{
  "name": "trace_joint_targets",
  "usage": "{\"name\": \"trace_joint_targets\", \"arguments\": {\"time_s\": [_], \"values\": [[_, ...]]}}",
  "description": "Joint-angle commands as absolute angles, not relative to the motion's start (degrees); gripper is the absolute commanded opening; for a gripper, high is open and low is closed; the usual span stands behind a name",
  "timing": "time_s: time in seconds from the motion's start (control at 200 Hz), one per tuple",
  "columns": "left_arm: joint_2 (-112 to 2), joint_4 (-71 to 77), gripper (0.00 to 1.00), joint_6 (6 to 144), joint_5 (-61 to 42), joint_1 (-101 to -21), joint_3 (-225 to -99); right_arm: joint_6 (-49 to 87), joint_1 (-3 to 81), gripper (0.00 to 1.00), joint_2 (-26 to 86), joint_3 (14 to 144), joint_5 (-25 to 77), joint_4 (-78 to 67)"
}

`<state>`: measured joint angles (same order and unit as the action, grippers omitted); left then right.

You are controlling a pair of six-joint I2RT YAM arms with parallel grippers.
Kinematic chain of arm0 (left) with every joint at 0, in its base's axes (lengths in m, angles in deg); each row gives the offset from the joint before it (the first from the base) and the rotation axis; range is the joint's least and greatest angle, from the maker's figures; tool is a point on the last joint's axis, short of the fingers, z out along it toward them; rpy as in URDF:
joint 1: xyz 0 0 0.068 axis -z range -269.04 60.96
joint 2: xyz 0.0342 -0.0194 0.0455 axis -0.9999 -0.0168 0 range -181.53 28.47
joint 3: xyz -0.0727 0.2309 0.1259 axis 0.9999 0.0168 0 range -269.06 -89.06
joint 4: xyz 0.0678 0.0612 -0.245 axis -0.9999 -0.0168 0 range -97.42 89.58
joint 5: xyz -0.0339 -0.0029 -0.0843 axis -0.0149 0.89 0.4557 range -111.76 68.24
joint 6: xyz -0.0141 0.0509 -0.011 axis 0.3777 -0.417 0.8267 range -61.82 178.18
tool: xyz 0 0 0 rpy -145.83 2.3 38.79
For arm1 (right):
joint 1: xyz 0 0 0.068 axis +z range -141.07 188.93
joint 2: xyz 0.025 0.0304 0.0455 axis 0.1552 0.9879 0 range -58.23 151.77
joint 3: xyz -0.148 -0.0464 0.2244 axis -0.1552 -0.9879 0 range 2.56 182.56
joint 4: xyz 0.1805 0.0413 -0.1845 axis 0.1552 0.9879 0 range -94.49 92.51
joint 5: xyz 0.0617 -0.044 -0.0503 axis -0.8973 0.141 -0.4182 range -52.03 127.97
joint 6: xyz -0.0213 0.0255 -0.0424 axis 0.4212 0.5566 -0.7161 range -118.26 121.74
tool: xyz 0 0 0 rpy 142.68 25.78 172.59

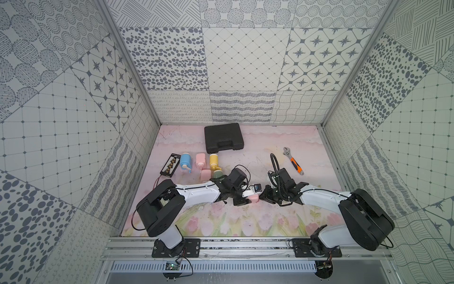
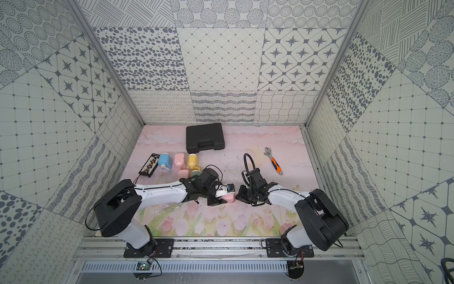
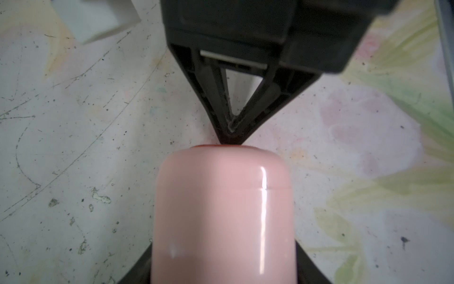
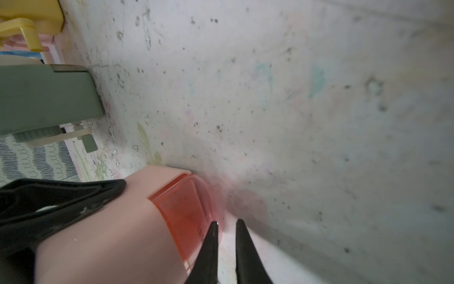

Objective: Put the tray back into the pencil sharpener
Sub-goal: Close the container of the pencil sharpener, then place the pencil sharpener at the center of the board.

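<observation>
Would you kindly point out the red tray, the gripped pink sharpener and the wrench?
red tray [image 4: 183, 211]: right wrist view, front face.
gripped pink sharpener [image 3: 221, 209]: left wrist view, rounded body.
wrench [image 1: 295, 165]: a top view, orange handle.

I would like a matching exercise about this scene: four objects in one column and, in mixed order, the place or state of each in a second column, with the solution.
Objects
1. black plastic carrying case
2. adjustable wrench with orange handle
3. pink plastic pencil sharpener
4. translucent red tray

Places or states
a. clamped in the left pincer
b. closed, near the far edge of the floral mat
c. in the end of the pink sharpener, at the tips of the right pincer
d. lying alone on the robot's right side of the mat

Pairs: 1-b, 2-d, 3-a, 4-c
</observation>
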<state>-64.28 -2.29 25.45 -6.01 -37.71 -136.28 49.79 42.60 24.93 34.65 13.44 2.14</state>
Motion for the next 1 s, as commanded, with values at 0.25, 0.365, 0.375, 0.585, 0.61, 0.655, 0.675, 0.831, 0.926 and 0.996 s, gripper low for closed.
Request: {"name": "trace_joint_targets", "arguments": {"time_s": [0.25,0.365,0.375,0.585,0.61,0.655,0.675,0.831,0.926,0.996], "values": [[-64.1,2.3,0.33,32.9,-10.3,-37.8,-136.6,51.8,41.4,0.18,19.0,32.3,14.8,-0.6],[-61.6,4.3,0.28,39.4,-16.5,-33.5,-136.2,51.6,40.5,0.18,8.1,31.5,24.9,7.8],[-61.5,4.6,0.28,39.8,-17.4,-32.8,-136.3,51.5,40.3,0.18,7.3,31.5,25.5,8.4],[-63.0,-2.9,0.27,61.6,-34.1,-27.9,-143.3,51.9,37.2,0.18,-4.2,30.6,32.2,18.6],[-63.0,-4.3,0.26,64.3,-35.7,-27.9,-144.1,51.8,37.1,0.18,-5.0,30.5,32.6,19.3],[-63.3,-7.6,0.22,69.5,-38.8,-27.8,-145.6,52.0,37.0,0.18,-6.0,30.5,33.2,20.2],[-63.5,-8.9,0.2,71.1,-39.7,-27.7,-146.2,52.1,37.0,0.18,-6.4,30.5,33.4,20.5],[-65.4,-21.8,0.11,85.2,-48.8,-27.6,-151.7,52.4,37.1,0.18,-6.4,31.0,34.1,21.4],[-67.2,-29.8,0.07,92.8,-53.2,-27.6,-155.1,52.4,37.1,0.18,-5.1,31.6,33.9,21.1],[-68.7,-33.1,0.07,96.5,-55.6,-27.6,-156.5,52.1,37.1,0.18,-4.1,31.9,33.4,20.8]]}}
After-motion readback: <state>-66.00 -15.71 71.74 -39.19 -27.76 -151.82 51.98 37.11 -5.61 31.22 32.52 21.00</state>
